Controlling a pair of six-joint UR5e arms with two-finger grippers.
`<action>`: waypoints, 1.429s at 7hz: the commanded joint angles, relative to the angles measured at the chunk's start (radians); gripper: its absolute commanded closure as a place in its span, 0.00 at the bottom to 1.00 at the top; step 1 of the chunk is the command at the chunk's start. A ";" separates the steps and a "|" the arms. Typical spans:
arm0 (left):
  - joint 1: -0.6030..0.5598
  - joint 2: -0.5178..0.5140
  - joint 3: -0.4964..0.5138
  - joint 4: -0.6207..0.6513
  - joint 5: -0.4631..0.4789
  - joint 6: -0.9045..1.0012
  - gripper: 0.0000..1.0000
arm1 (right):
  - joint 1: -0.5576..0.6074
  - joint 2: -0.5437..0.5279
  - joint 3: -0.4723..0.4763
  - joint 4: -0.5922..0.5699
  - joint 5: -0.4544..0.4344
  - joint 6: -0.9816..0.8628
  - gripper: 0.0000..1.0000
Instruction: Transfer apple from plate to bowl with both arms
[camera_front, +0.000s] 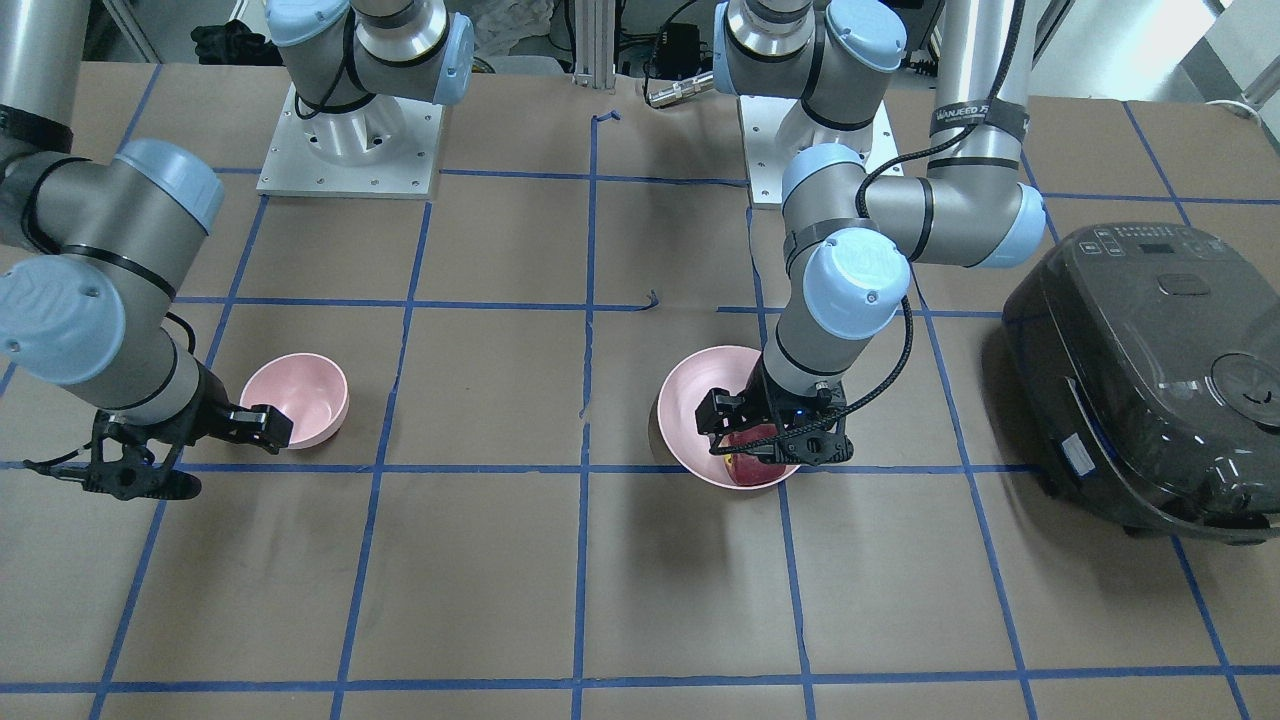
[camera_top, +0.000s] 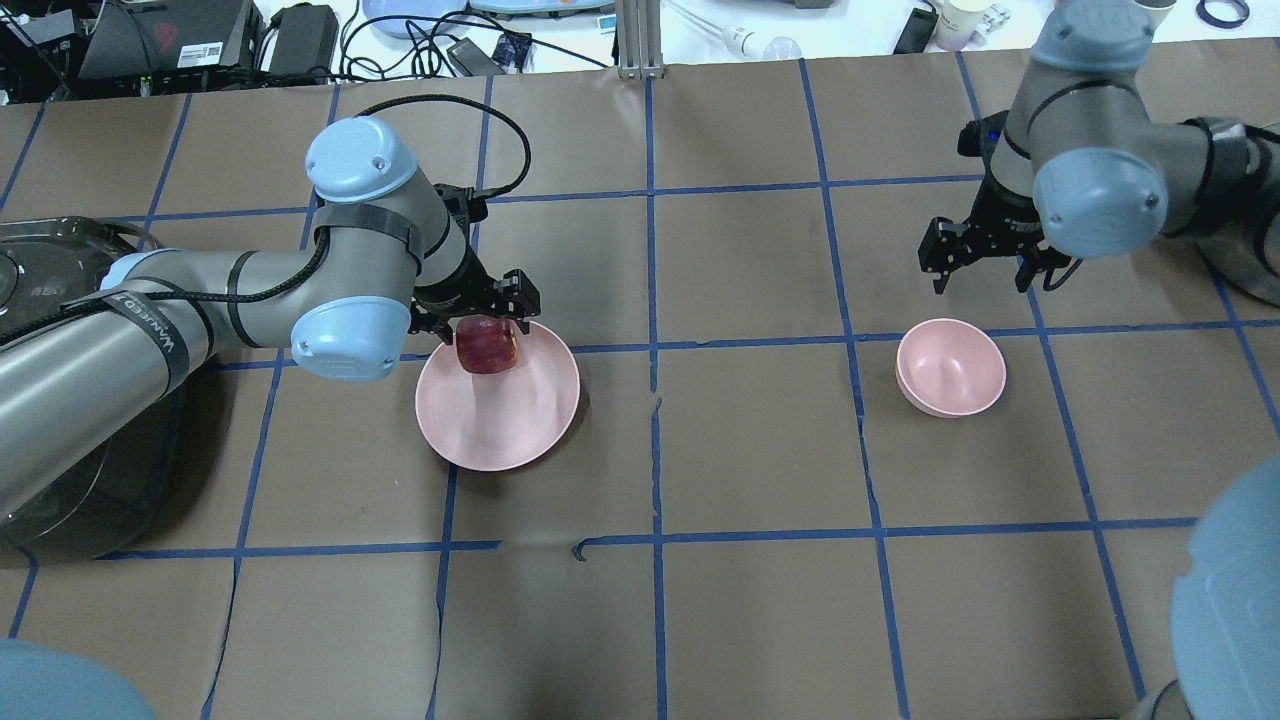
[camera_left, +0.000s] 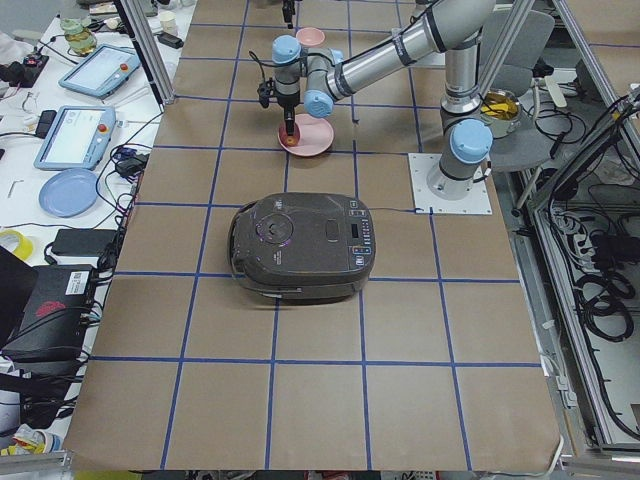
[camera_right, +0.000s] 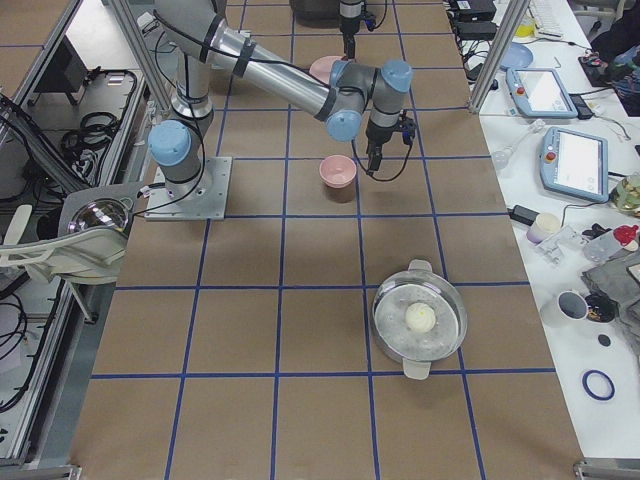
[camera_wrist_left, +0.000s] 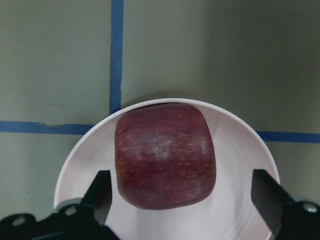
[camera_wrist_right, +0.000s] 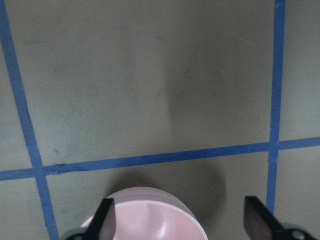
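Note:
The dark red apple (camera_top: 487, 345) sits in the pale pink plate (camera_top: 510, 420), near its far rim. My left gripper (camera_top: 475, 320) is lowered over it with its jaws open. In the left wrist view the apple (camera_wrist_left: 165, 155) lies between the two black fingers (camera_wrist_left: 100, 195), with a gap on each side, on the plate (camera_wrist_left: 235, 150). The small pink bowl (camera_top: 950, 368) stands empty on the right. My right gripper (camera_top: 980, 275) hovers open just beyond the bowl, and the bowl's rim (camera_wrist_right: 145, 220) shows between its fingers.
A dark rice cooker (camera_front: 1150, 370) stands at the table's end past the plate, under my left arm. A silver pot (camera_right: 420, 320) holding a white ball sits at the other end. Blue tape lines grid the brown table cover.

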 joint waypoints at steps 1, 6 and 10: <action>0.000 -0.020 -0.024 0.033 0.002 0.005 0.07 | -0.009 -0.004 0.081 -0.027 -0.007 -0.015 0.30; 0.003 0.006 -0.008 0.051 0.002 0.061 0.81 | -0.051 -0.009 0.116 -0.030 -0.002 -0.032 0.90; -0.014 0.120 0.057 -0.115 -0.010 0.051 0.84 | -0.043 -0.009 0.063 -0.024 0.058 -0.018 1.00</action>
